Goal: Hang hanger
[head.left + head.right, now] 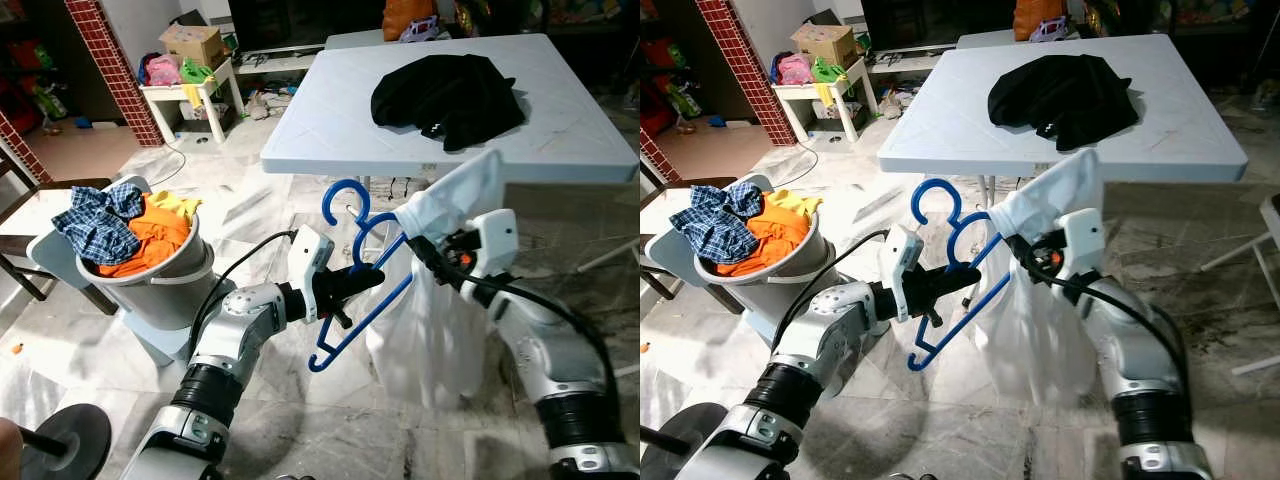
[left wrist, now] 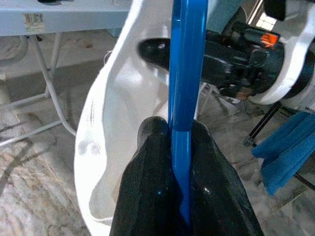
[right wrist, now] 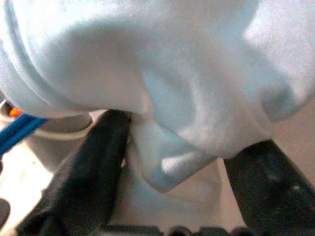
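My left gripper (image 1: 362,281) is shut on the upper part of a blue plastic hanger (image 1: 372,300). It holds the hanger up in front of me with the hook (image 1: 345,200) on top. The left wrist view has the black fingers (image 2: 147,162) closed around the blue bar (image 2: 186,73). My right gripper (image 1: 412,243) is just right of the hanger. A white garment (image 1: 432,330) lies over it and hangs down toward the floor. In the right wrist view its fingers (image 3: 93,172) stand apart, with the white cloth (image 3: 162,73) over and between them. One hanger arm touches the garment.
A white table (image 1: 330,130) stands just ahead with a black garment (image 1: 445,95) on it. On my left is a grey bucket (image 1: 150,285) heaped with clothes. A brick pillar (image 1: 110,60) and a small white side table (image 1: 190,95) stand further back left. The marble floor is below.
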Available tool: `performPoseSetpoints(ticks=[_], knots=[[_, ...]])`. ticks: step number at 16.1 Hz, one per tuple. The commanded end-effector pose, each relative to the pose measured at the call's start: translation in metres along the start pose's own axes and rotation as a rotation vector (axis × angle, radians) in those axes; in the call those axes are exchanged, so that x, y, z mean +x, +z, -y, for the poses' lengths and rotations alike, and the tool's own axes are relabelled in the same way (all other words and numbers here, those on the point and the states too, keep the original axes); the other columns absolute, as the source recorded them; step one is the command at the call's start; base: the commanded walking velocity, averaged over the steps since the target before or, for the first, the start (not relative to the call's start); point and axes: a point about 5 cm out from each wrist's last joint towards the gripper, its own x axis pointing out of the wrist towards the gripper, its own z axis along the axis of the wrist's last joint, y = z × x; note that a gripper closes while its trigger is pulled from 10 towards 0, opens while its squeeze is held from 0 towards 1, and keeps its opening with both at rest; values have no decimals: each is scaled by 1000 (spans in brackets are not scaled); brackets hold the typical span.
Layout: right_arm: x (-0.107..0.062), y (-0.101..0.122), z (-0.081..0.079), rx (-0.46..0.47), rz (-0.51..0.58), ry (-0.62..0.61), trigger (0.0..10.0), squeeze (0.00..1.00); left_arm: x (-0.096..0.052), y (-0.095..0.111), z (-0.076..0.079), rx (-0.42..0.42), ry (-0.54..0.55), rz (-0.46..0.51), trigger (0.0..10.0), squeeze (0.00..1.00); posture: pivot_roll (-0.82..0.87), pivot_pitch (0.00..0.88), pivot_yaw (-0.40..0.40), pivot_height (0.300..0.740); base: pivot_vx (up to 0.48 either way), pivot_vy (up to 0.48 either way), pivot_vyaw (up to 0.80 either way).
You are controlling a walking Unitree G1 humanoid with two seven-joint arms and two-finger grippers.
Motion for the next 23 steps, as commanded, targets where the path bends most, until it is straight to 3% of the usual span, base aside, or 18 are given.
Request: performPoseSetpoints(ticks=[1, 4, 7, 8, 9, 13, 14, 16, 18, 19, 20, 21, 23], knots=[[-10, 9, 10, -62, 3, 30, 10000, 1000, -14, 18, -16, 47, 79, 50, 0, 0, -171, 0, 170, 740, 0, 0, 0], [-19, 19, 14, -76, -1, 155, 10000, 1000, -14, 18, -18, 52, 80, 48, 0, 0, -168, 0, 171, 740, 0, 0, 0], [-19, 19, 26, -133, -23, 112, 10000, 1000, -14, 18, -17, 52, 74, 47, 0, 0, -165, 0, 170, 740, 0, 0, 0], [-19, 18, 27, -130, -24, 115, 10000, 718, -14, 17, -16, 50, 69, 46, 0, 0, -162, 0, 168, 740, 0, 0, 0], [-21, 13, 24, -121, -31, 131, 10000, 0, -15, 17, -16, 49, 62, 44, 0, 0, -159, 0, 167, 740, 0, 0, 0], [-27, -18, 9, -112, -101, 177, 10000, 0, -13, 22, -9, 30, 13, 65, 0, 0, -156, 0, 168, 740, 0, 0, 0], [-27, -31, -4, -122, -125, 212, 10000, 0, -12, 28, -5, 35, -15, 74, 0, 0, -155, 0, 170, 740, 0, 0, 0], [-25, -35, -10, -117, -124, 212, 10000, 0, -10, 33, 0, 37, -43, 86, 0, 0, -154, 0, 173, 740, 0, 0, 0], [-19, -36, -13, -120, -109, 159, 10000, 0, -8, 39, 5, 28, -68, 107, 0, 0, -154, 0, 173, 740, 0, 0, 0], [-10, -37, -12, -147, -119, 65, 10000, 0, -6, 41, 10, 14, -89, 118, 0, 0, -153, 0, 171, 740, 0, 0, 0], [-7, -39, -8, -173, -128, 2, 6039, 0, -6, 41, 11, 14, -93, 116, 0, 0, -153, 0, 171, 740, 0, 0, 0], [-3, -38, 0, -145, -117, -99, 0, 0, -4, 40, 14, 11, -104, 114, 0, 0, -151, 0, 170, 740, 0, 0, 0], [-1, -30, 16, -161, -100, -230, 0, 0, -5, 37, 16, 14, -108, 101, 0, 0, -147, 0, 168, 740, 0, 0, 0]])
